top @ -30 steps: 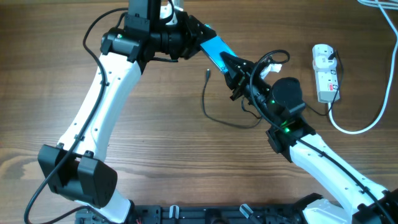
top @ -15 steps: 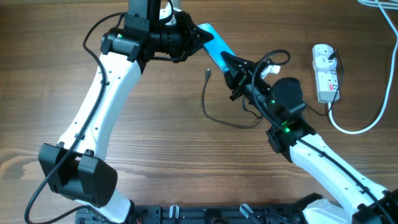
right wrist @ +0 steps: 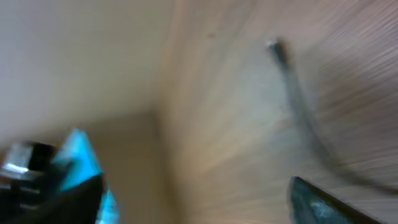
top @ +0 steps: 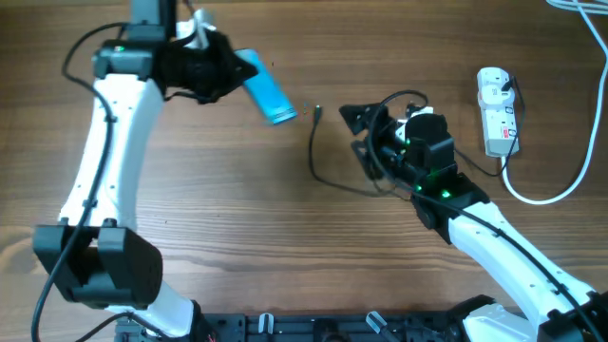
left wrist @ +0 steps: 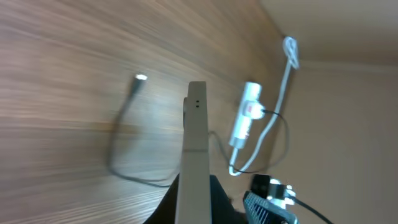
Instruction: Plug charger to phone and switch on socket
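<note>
Since 1 s ago the light-blue rectangular phone has gone from reaching the R gripper to hanging left of the small dark connector tip. The L arm swung off w/ it, and the R gripper has drawn back slightly.

The L gripper is clamped on the phone's upper end. The phone is off the surface and tilted, w/ its free end aimed roughly toward the tip, prob. to leave the port end clear for plugging.

The thin black charger cable runs down from the tip, then loops right under the R arm on the brown wooden surface.

The R gripper sits just right of the tip, jaws wide w/ nothing between. Its wrist view is blurred but shows the tip ahead, so I'd judge it's set to fetch the cable.

The white oblong power-strip socket lies well right of the tip, w/ a white plug with a black cable in it and a red mark. Its white lead curls away.

No writing is legible on the socket or the phone screen.
</note>
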Tool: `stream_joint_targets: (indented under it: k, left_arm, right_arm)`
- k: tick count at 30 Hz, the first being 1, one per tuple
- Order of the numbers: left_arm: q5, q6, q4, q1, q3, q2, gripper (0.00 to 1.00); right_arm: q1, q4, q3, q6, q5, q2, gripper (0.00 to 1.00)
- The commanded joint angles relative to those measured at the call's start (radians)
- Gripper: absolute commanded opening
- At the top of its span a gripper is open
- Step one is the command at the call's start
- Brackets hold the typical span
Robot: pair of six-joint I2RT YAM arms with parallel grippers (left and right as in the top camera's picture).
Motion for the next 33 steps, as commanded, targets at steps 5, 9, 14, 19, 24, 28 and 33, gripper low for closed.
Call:
stream_joint_targets:
  k: [5, 9, 14, 19, 24, 28, 33]
  left_arm:
    - [0.289, 0.327, -0.154, 0.123, 0.002, 0.005, 0.04]
    - [0.47, 0.377, -0.18, 0.123, 0.002, 0.006, 0.04]
    - [0.538, 0.302, -0.138, 0.174, 0.002, 0.005, 0.04]
    - [0.538, 0.128, -0.039, 0.339, 0.002, 0.005, 0.04]
    - [0.537, 0.129, -0.05, 0.367, 0.002, 0.005, 0.04]
    - [0.538, 0.129, -0.053, 0.353, 0.002, 0.006, 0.04]
    - [0.537, 0.129, -0.065, 0.343, 0.002, 0.006, 0.04]
  right_arm:
    - [-0.003, -0.334, 0.002, -0.555, -0.098, 0.003, 1.0]
    - [-0.003, -0.378, 0.006, -0.622, -0.206, 0.002, 1.0]
    - [-0.003, -0.629, 0.173, -0.772, -0.187, 0.0, 0.81]
    - [-0.003, -1.0, 0.599, -0.918, 0.013, 0.139, 0.68]
    - [0.026, -1.074, 1.031, -0.961, 0.09, 0.558, 0.62]
    - [0.061, -0.909, 1.042, -0.957, 0.092, 0.703, 0.45]
    - [0.063, -0.842, 1.041, -0.925, 0.091, 0.855, 0.3]
